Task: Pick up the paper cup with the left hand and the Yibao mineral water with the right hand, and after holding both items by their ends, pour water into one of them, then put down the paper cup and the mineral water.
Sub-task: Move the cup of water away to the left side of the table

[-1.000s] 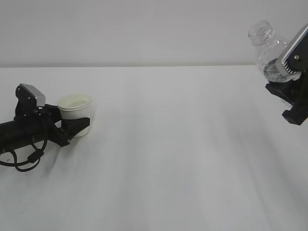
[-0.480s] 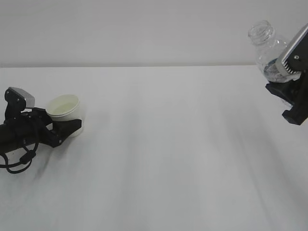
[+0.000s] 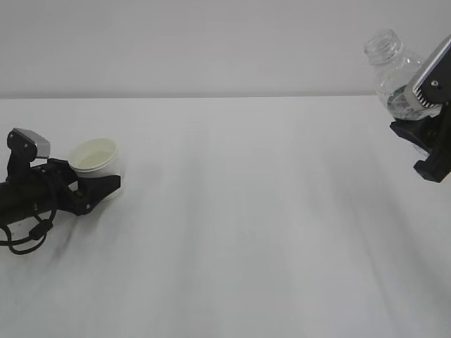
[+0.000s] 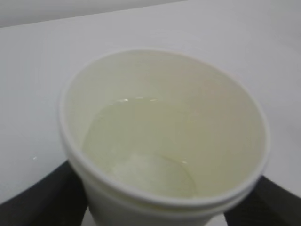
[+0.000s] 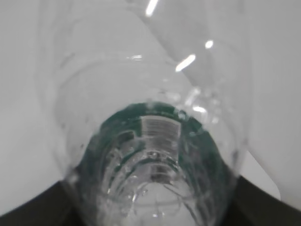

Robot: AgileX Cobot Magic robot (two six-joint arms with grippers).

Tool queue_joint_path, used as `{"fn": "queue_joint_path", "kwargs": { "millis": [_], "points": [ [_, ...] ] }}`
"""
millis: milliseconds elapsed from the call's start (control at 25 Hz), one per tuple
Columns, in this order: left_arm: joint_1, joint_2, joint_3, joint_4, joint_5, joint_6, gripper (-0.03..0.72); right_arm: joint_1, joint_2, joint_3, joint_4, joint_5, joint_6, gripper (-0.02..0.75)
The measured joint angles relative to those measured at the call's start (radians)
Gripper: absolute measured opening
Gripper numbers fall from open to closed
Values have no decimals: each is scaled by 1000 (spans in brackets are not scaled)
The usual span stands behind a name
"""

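My left hand (image 3: 99, 189) low on surface (image 3: 246, 225), fingers (image 3: 107, 184) spread, straddling paper cup (image 3: 96, 158) at far left, water inside. My right hand (image 3: 421, 120) raised at far right, fingers clamping Yibao mineral water (image 3: 392, 70), neck up.

Matt white paper cup (image 4: 164, 141) — glossy clear ribbed plastic bottle (image 5: 150, 141)

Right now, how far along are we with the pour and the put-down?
Pouring looks done: the cup holds water. It sits on the table between the left gripper's fingers; whether they have let go is unclear. The right gripper holds the bottle aloft, which is left to set down.
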Motion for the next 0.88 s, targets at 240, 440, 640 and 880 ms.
{"fn": "queue_joint_path", "kwargs": {
  "millis": [240,440,640,880],
  "points": [
    [0,0,0,2,0,-6,589,0,0,0,0,1,0,428],
    [0,0,0,-20,0,-6,585,0,0,0,0,9,0,428],
    [0,0,0,-13,0,-7,584,0,0,0,0,15,0,428],
    [0,0,0,16,0,-29,637,0,0,0,1,15,0,428]
  ]
}}
